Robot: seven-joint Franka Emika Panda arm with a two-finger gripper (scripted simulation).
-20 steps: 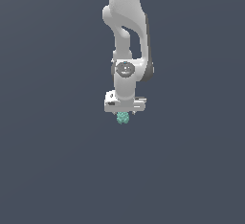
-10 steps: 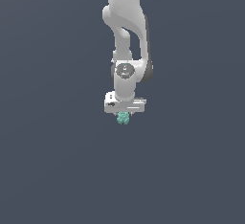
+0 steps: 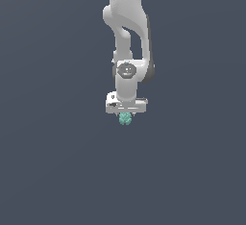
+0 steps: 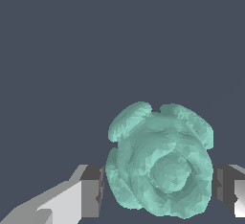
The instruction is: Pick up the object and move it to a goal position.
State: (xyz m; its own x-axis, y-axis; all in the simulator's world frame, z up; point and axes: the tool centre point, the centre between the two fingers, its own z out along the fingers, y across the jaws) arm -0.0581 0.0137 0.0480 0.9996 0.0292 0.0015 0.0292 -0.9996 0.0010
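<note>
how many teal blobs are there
1. The blob sits between the gripper's fingers, just under the white hand in the exterior view. No other shows in either view.

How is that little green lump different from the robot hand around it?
The object is teal-green; the hand is white with dark grey pads. The object is bumpy and rounded; the hand is smooth and blocky. The object is narrower than the hand, sitting between its fingers, which press on both sides. Both hang below the arm.
</note>
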